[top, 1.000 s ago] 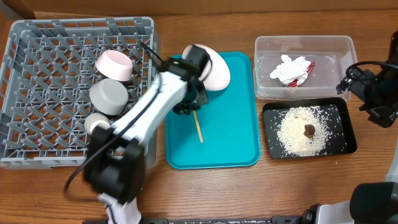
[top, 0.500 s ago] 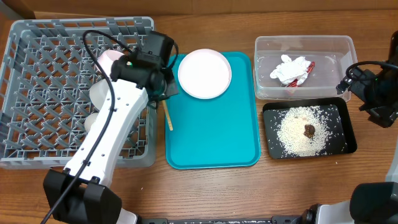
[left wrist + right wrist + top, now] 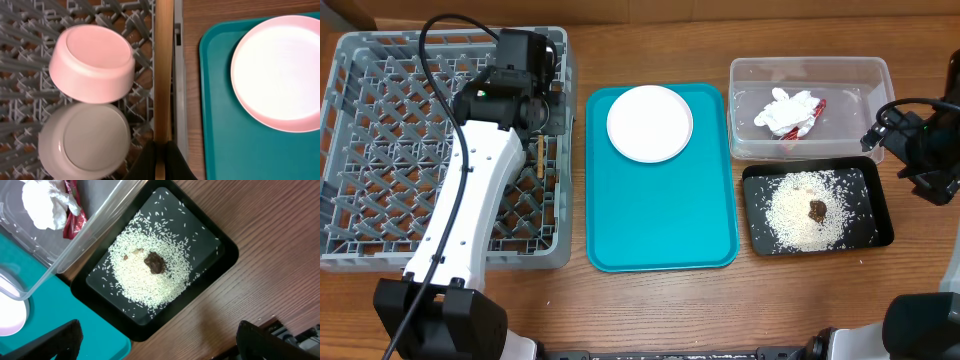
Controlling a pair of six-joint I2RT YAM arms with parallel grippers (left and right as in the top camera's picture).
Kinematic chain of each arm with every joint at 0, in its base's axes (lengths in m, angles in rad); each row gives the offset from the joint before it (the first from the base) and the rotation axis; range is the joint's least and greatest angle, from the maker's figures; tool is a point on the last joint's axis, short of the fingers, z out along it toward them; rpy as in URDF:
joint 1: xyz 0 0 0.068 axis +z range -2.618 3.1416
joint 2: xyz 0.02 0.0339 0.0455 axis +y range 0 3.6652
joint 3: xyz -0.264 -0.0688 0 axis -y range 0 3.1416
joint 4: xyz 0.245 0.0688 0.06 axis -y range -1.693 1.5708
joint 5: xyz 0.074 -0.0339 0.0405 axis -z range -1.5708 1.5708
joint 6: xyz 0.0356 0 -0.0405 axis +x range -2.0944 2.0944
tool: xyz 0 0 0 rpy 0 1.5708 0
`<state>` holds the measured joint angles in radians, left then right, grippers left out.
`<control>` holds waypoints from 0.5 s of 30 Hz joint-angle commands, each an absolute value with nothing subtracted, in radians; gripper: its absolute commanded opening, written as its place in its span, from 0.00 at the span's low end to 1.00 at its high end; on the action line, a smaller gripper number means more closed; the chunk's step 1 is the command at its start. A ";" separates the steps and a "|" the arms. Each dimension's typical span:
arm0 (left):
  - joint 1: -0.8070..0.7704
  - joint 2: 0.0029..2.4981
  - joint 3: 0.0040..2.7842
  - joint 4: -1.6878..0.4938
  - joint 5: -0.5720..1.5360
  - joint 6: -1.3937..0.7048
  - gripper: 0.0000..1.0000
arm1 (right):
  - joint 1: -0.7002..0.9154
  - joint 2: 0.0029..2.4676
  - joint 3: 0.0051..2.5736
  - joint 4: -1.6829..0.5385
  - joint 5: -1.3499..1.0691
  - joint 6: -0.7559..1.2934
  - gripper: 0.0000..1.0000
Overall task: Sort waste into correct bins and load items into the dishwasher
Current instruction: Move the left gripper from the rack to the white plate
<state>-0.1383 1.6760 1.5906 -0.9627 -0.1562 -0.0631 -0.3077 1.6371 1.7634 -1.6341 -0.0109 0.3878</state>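
Observation:
My left gripper [image 3: 536,132] is shut on the wooden chopsticks [image 3: 163,75], over the right edge of the grey dish rack [image 3: 360,60]. Beside them in the rack lie a pink-sided dish [image 3: 92,65] and a grey bowl [image 3: 85,140], both upside down. The white plate [image 3: 649,122] rests on the teal tray. Crumpled tissue [image 3: 785,110] and a red wrapper [image 3: 815,108] are in the clear tub [image 3: 810,72]. Rice [image 3: 150,280] and a brown lump [image 3: 155,262] lie in the black tray [image 3: 220,255]. My right gripper [image 3: 159,327] hangs open above that tray's corner, holding nothing.
The teal tray [image 3: 660,220] lies between the rack and the two bins. My left arm stretches over the rack's middle and hides part of its floor. Bare wooden table [image 3: 260,280] shows in front of the bins.
My left arm has swung left from the teal tray to the rack's right edge, carrying the chopsticks. The plate is now uncovered. The right arm has not moved.

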 commanded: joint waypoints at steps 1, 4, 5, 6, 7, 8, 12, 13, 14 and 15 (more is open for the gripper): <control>-0.131 1.716 1.613 -0.948 -0.165 0.023 0.04 | -0.310 1.623 1.785 -1.630 -0.001 0.385 1.00; -0.131 1.755 1.613 -0.944 -0.165 0.022 0.04 | -0.310 1.623 1.785 -1.630 -0.001 0.385 1.00; -0.131 1.770 1.613 -0.944 -0.165 0.018 0.04 | -0.310 1.623 1.785 -1.630 -0.001 0.385 1.00; -0.131 1.785 1.613 -0.945 -0.165 0.012 0.04 | -0.310 1.623 1.785 -1.630 -0.001 0.385 1.00; -0.131 1.799 1.613 -0.945 -0.165 0.000 0.04 | -0.310 1.623 1.785 -1.630 -0.001 0.385 1.00; -0.131 1.812 1.613 -0.945 -0.165 -0.005 0.04 | -0.310 1.623 1.785 -1.631 -0.001 0.385 1.00; -0.131 1.848 1.613 -0.952 -0.167 -0.021 0.04 | -0.310 1.623 1.785 -1.632 -0.001 0.385 1.00; -0.131 1.853 1.613 -0.953 -0.168 -0.027 0.04 | -0.310 1.623 1.785 -1.632 -0.001 0.385 1.00; -0.130 1.855 1.613 -0.956 -0.168 -0.031 0.04 | -0.310 1.623 1.785 -1.632 -0.001 0.385 1.00; -0.130 1.856 1.613 -0.957 -0.168 -0.034 0.04 | -0.310 1.623 1.785 -1.632 -0.001 0.385 1.00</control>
